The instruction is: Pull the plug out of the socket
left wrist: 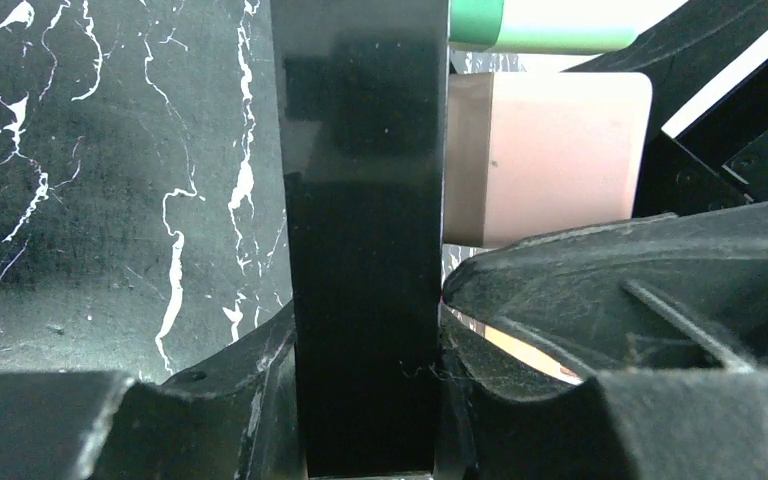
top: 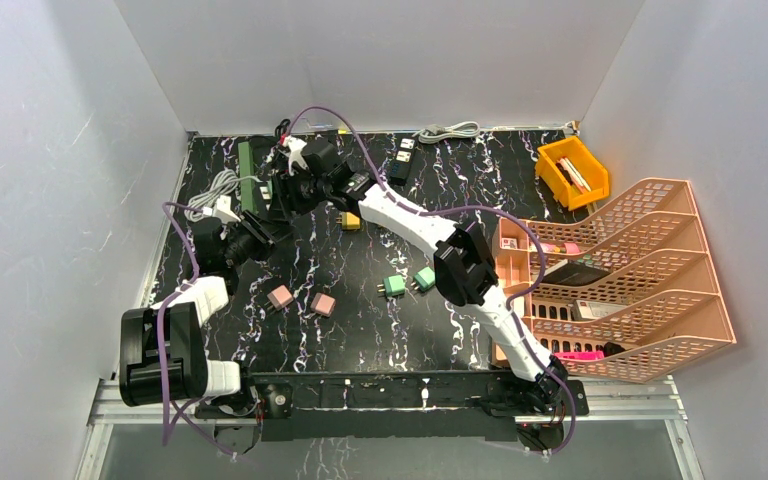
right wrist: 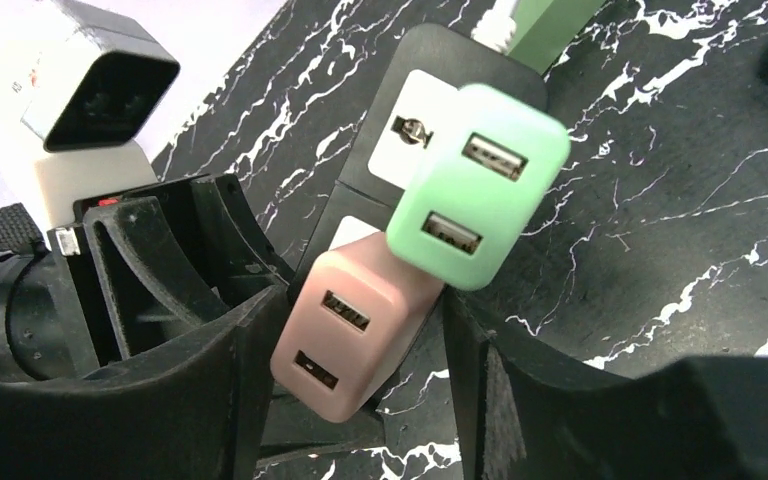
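At the table's [top: 410, 335] eleven o'clock the left pincer [left wrist: 360, 350] clamps the black socket strip [left wrist: 360, 150], its pink plug [right wrist: 355, 330] between the narrowed fingers of the right pincer [right wrist: 360, 305]; whether they grip, I cannot tell.

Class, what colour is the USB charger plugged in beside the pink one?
The charger is mint green, clearest in the right wrist view.
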Robot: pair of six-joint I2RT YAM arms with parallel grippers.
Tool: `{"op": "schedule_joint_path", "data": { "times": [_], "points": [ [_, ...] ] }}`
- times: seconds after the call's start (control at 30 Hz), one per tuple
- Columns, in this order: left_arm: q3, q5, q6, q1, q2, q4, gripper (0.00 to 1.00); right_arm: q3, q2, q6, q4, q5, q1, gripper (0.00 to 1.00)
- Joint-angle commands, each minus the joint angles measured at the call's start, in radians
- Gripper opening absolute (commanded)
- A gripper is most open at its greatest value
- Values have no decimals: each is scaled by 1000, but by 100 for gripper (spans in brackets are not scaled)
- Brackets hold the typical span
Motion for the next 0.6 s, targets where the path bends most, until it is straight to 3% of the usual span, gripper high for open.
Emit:
{"op": "schedule_joint_path", "data": {
  "times": [0.0, 0.13, 0.23, 0.43, 0.5, 0.57],
  "points": [
    [23, 31, 16, -2, -52, 79, 0, 60, 6, -23, -5, 28, 11, 60],
    [20, 29, 16, -2, -49, 79, 0, 41, -10, -18, 9, 42, 11, 30],
    [17, 24, 14, -1, -49, 79, 0, 21, -26, -9, 27, 54, 11, 1],
    [20, -21, 23, -1, -56, 23, 0, -64, -74, 111, 156, -86, -23, 0],
    [25, -38, 29, -2, -57, -8, 0, 43, -58, 8, 13, 89, 6, 0],
    [26, -53, 33, -1, -56, -26, 0, 88, -64, -126, -91, 360, 67, 0]
  ]
}}
